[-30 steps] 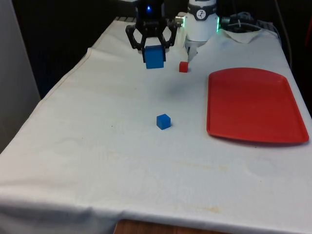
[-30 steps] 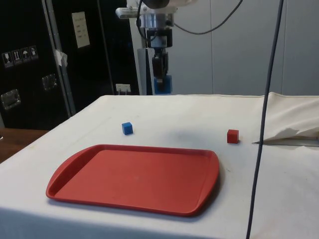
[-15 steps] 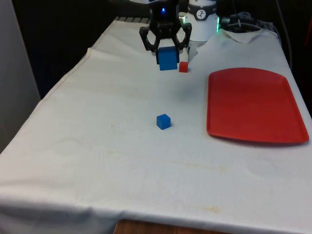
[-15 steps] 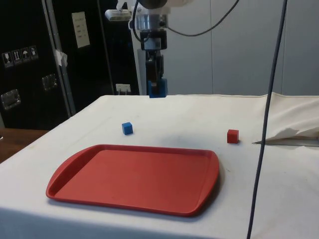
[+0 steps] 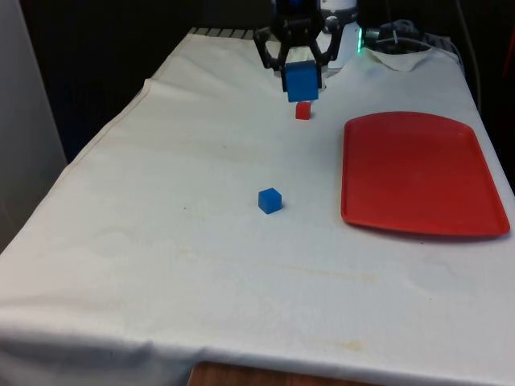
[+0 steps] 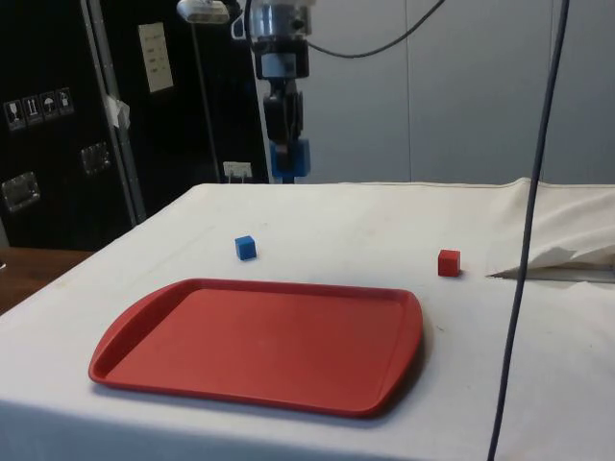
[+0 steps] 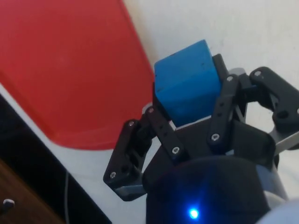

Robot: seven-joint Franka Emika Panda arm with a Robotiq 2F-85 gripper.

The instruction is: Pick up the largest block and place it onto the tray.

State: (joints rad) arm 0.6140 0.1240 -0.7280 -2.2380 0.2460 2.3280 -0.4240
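The big block (image 5: 302, 80) hangs in the air at the upper centre of the front view, pinched in the claw (image 5: 301, 71), well above the cloth (image 5: 161, 241). In the side view the block (image 6: 298, 157) sits at the upper left of centre, high over the table's far edge. Over the last second it has travelled toward the front view's right: it was left of the red cube and now sits right above the red cube (image 5: 302, 110) in that frame, closer to the tray (image 5: 418, 173). By this reading the pick is done and the carry is about halfway, with the block not yet over the tray.

The claw (image 7: 187, 121) is closed, its 2 fingers (image 7: 161, 128) pressed on opposite faces of the block (image 7: 187, 84); the gap equals the block's width. It touches nothing else. In the wrist view the tray (image 7: 60, 70) lies below and to one side.

The tray fills the right of the front view and is bare. The small blue cube (image 5: 270, 200) rests at centre frame, well apart from the tray, and the red cube (image 6: 449, 262) is untouched. The next move likely calls for more travel toward the tray, then a descent.
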